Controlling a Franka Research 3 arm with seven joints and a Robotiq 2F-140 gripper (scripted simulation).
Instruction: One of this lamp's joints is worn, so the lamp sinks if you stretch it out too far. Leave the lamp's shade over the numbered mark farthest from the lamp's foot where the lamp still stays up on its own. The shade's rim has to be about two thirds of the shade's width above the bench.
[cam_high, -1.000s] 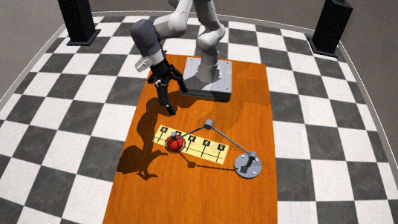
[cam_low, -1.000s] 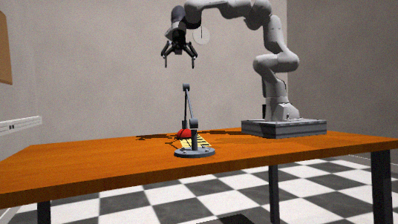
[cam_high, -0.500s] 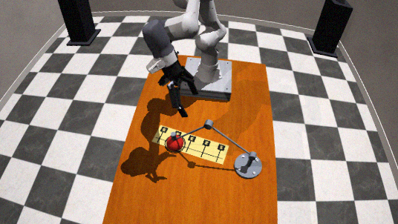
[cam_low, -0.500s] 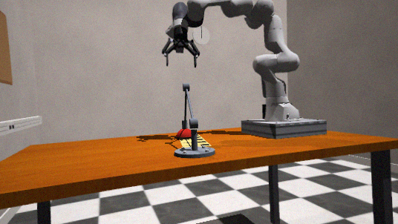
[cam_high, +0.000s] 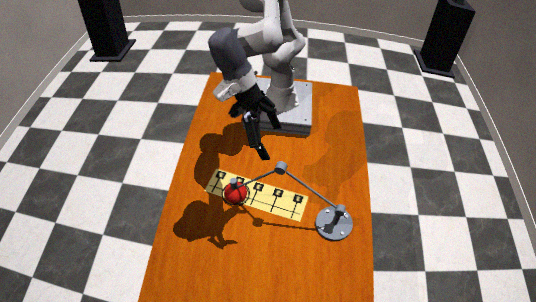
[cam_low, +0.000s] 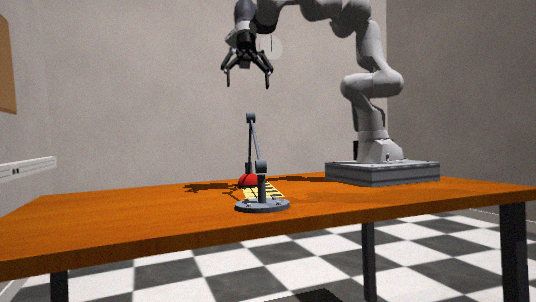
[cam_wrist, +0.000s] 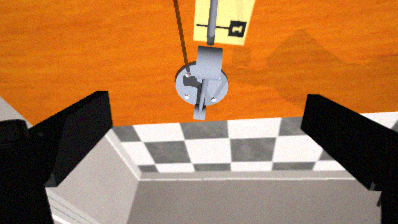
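Spreading wide with nothing in its grasp, the hand (cam_high: 270, 139) (cam_low: 248, 86) (cam_wrist: 207, 110) hangs above the lamp, its black fingers flat-faced and angular. Beyond them is the grey cylindrical elbow joint (cam_high: 281, 168) (cam_low: 251, 118) (cam_wrist: 209, 62), joining slim, smooth rods that look stiff and probably light. The red, rounded shade (cam_high: 242, 192) (cam_low: 247, 180) sits low over the yellow strip (cam_high: 287, 207) (cam_wrist: 202, 12), around the second mark from its far end. It may be slippery; the short grey stem above it seems the better hold, taken gently so the worn joint isn't forced. The round foot (cam_high: 334, 230) (cam_low: 275, 205) (cam_wrist: 217, 92), metallic and studded with small bolts, stands on the orange wood-grained surface (cam_high: 270, 265) (cam_low: 125, 220) (cam_wrist: 75, 65). Farther off come glossy checkered floor tiles (cam_high: 430, 200) (cam_wrist: 252, 150) and a matt grey wall (cam_low: 150, 110).
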